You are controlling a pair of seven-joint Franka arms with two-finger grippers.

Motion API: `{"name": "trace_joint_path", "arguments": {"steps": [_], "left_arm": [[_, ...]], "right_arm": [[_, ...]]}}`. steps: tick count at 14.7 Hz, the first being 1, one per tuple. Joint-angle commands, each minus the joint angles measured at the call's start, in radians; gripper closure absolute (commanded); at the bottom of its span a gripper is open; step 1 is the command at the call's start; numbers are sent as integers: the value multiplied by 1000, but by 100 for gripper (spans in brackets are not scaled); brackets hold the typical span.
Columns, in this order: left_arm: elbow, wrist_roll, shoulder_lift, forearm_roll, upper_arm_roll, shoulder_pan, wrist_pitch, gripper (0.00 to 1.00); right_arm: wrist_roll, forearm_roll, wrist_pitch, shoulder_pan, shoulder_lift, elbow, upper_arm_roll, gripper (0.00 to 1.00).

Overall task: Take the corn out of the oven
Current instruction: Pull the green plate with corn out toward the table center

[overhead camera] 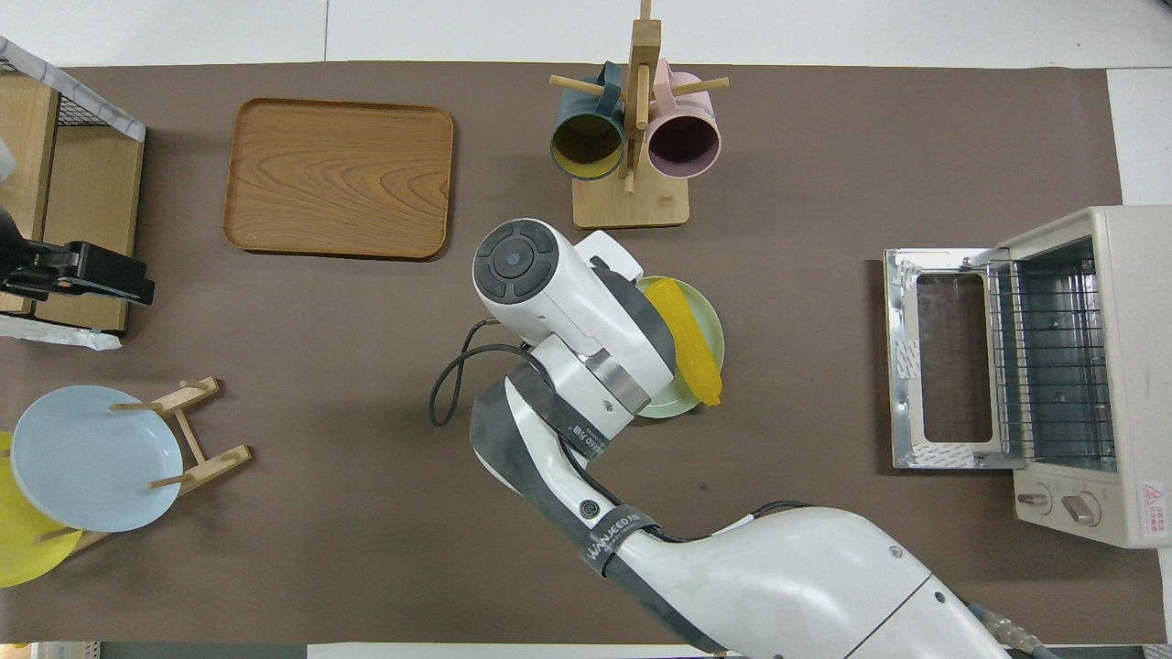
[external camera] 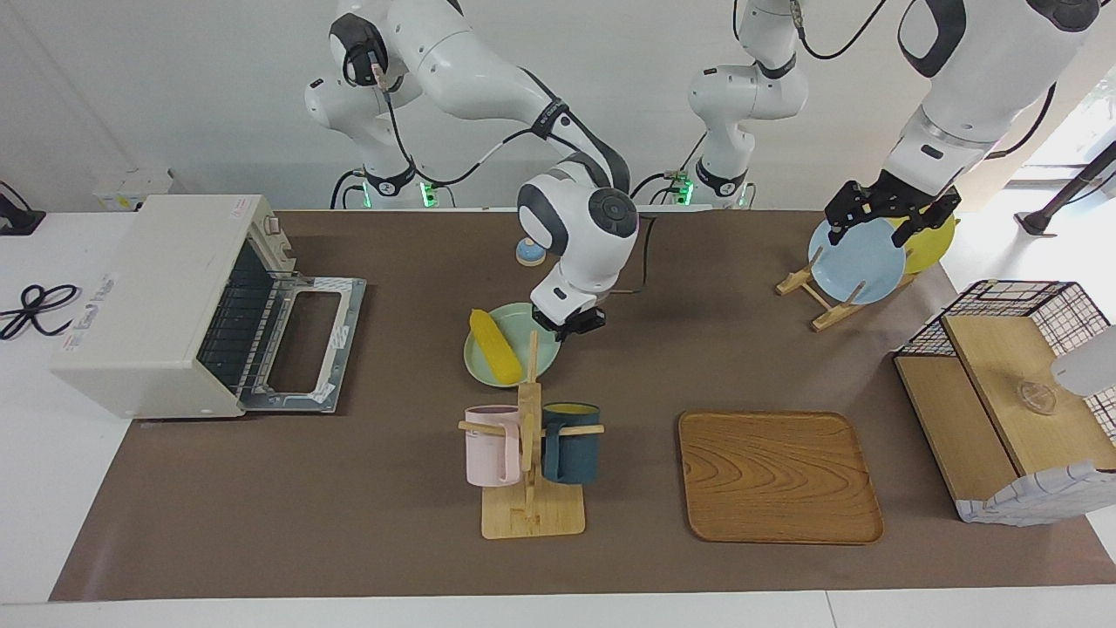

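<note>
Lying across a round pale green plate (external camera: 510, 356), the bright yellow corn cob (external camera: 494, 346) is outside the boxy off-white toaster oven (external camera: 166, 301), whose glass door hangs open. The right gripper (external camera: 575, 321) is clamped on the plate's rim, carrying both over the brown mat beside the wooden mug rack (external camera: 530, 453), probably so the cob needs no direct pinch. The left gripper (external camera: 888, 209) waits spread wide over the blue plate (external camera: 854, 262).

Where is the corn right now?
The corn lies on a pale green plate that the right gripper holds by its rim over mid-table, beside the mug rack on its robot-facing side, well clear of the open oven.
</note>
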Motion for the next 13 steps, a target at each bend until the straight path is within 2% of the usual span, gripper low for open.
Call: {"name": "trace_joint_path", "arguments": {"steps": [1,4,5,6,9,11,12,13], "left_arm": [[-29,2,-22,8,-1,5,33,0],[-50,2,-28,8,0,8,48,0],[-50,2,-28,8,0,8,48,0],[-50,2,-28,8,0,6,53,0],[-56,2,-29,8,0,6,65,0],[-65,1,-32,8,0,6,74,0],[-78,1,-39,8,0,5,80,0],[-94,-12,-46,8,-1,-3,94,0]], "right_arm": [[33,34,65,-2,-49,-87,23,100],[62,106,224,-1,-66,-179,25,100],[62,111,228,-7,-66,-177,25,100],[62,114,223,-13,-66,-168,25,88],[62,115,180,-5,-66,-107,23,83],[50,99,92,-24,-69,-38,22,80],[33,94,46,-40,-84,-21,17,83],[-3,71,18,-68,-115,-30,14,100]]}}
